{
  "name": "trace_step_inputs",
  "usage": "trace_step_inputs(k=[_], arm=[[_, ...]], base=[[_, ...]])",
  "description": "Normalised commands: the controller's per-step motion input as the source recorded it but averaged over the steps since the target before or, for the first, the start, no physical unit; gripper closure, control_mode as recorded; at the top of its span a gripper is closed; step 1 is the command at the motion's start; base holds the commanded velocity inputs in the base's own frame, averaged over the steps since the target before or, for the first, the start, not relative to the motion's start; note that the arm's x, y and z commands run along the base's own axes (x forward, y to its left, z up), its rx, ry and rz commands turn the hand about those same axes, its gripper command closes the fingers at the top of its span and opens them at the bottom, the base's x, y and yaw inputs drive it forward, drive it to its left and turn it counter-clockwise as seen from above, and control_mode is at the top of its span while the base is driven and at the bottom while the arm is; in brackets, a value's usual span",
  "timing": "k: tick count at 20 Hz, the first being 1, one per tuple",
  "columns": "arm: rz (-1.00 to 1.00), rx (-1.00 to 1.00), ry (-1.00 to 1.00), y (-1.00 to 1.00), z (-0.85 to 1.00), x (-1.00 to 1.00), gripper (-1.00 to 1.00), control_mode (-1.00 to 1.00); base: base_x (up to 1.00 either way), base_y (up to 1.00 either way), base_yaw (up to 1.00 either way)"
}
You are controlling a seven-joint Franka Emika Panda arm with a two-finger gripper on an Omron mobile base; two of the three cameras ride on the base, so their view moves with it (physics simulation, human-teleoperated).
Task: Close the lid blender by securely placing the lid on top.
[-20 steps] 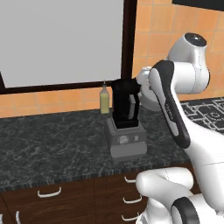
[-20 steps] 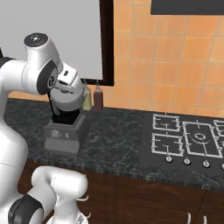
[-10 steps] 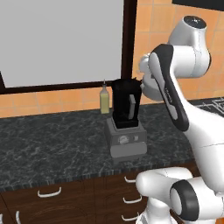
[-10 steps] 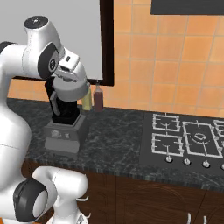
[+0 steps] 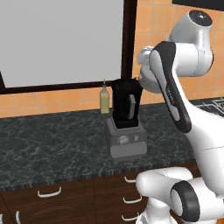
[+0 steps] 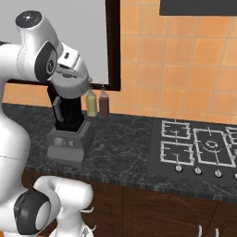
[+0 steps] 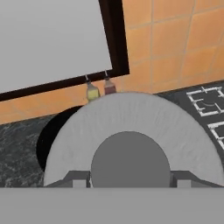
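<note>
Black marble counter (image 5: 52,140) carries the blender (image 5: 126,122), its dark jar open at the top, with a yellowish bottle (image 5: 104,98) just behind on its left. Right of the jar's rim and slightly above it, the fingers (image 7: 130,181) hold the light-grey lid (image 7: 131,127) by its knob. Farther right lies a stove (image 6: 199,148).

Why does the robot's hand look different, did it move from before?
Yes. The gripper holding the lid has risen beside the blender, from level with the jar's top to above it.
</note>
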Motion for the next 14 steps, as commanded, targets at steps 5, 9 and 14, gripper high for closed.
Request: trace_step_inputs(k=[5,9,14], arm=[[0.0,0.0,0.0,0.64,0.26,0.21,1.0,-1.0],[0.0,0.0,0.0,0.58,0.02,0.36,1.0,-1.0],[0.0,0.0,0.02,0.3,0.0,0.42,1.0,-1.0]], base=[[0.0,0.0,0.0],[0.0,0.0,0.0],[0.0,0.0,0.0]])
